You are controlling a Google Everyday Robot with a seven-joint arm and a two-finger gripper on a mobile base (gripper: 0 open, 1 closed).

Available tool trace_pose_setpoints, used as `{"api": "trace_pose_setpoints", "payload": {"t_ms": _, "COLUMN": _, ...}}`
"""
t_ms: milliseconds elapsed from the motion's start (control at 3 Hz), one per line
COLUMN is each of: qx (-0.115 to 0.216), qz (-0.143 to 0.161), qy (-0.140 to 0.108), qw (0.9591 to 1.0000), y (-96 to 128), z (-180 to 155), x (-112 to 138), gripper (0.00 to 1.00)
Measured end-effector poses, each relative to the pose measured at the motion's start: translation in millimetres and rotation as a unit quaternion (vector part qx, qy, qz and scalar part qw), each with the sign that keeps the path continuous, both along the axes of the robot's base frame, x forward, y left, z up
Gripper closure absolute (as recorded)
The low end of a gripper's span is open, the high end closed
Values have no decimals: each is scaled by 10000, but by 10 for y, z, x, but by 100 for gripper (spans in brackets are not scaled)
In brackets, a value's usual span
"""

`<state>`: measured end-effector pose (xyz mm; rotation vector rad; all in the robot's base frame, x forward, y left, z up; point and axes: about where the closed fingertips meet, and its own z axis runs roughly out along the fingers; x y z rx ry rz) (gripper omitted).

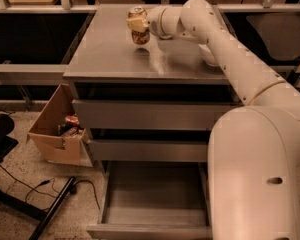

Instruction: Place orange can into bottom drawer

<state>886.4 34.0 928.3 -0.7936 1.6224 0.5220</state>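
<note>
The orange can (139, 34), with a mottled orange-brown label and a silver top, is at the back of the grey cabinet top (110, 59). My gripper (138, 23) reaches in from the right and is shut on the can's upper part, holding it upright at or just above the surface. The bottom drawer (152, 196) is pulled open below, and its flat grey floor shows with nothing on it. The two drawers above it are closed. My arm's large white body covers the drawer's right side.
An open cardboard box (57, 134) with items inside sits on the floor left of the cabinet. Black chair legs and cables (45, 204) lie at the lower left. A whitish object (209, 58) is partly hidden behind my arm on the cabinet top.
</note>
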Motion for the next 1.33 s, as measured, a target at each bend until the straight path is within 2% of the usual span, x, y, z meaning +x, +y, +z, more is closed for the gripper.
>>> {"api": "trace_pose_setpoints", "payload": {"t_ms": 333, "qx": -60, "qz": -284, "qy": -486, "qw": 9984, "y": -357, "z": 546, "x": -330, "gripper": 100}}
{"api": "trace_pose_setpoints", "payload": {"t_ms": 667, "qx": 85, "qz": -1228, "qy": -1021, "qw": 9871, "y": -1241, "z": 1387, "x": -934, "gripper": 100}}
{"api": "trace_pose_setpoints", "payload": {"t_ms": 1000, "qx": 389, "qz": -1533, "qy": -1238, "qw": 9796, "y": -1424, "z": 2042, "x": -1863, "gripper": 100}}
{"api": "trace_pose_setpoints", "payload": {"t_ms": 1333, "qx": 542, "qz": -1202, "qy": -897, "qw": 9872, "y": -921, "z": 2076, "x": -2778, "gripper": 100}}
